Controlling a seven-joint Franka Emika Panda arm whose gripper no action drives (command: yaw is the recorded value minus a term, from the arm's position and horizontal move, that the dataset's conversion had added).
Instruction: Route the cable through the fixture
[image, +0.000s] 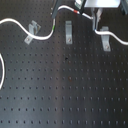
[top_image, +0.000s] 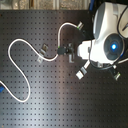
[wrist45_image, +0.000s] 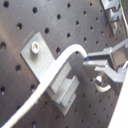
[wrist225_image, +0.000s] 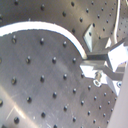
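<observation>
Currently your gripper has its jaws clamped on the cable beside a fixture clip on the breadboard, near its far edge in the first exterior view.

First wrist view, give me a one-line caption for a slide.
Gripper holds the white cable beside a metal clip fixture bolted to the black perforated board.

Both exterior views low-resolution, soft, evenly lit; black perforated board matte, no strong shadows. White cable slightly overexposed in first exterior view. Second exterior view: white arm housing blown out, blue light glowing on it. Both wrist views blurry; board reflects broad grey sheen. Gripper out of focus, pale edge washed out.
</observation>
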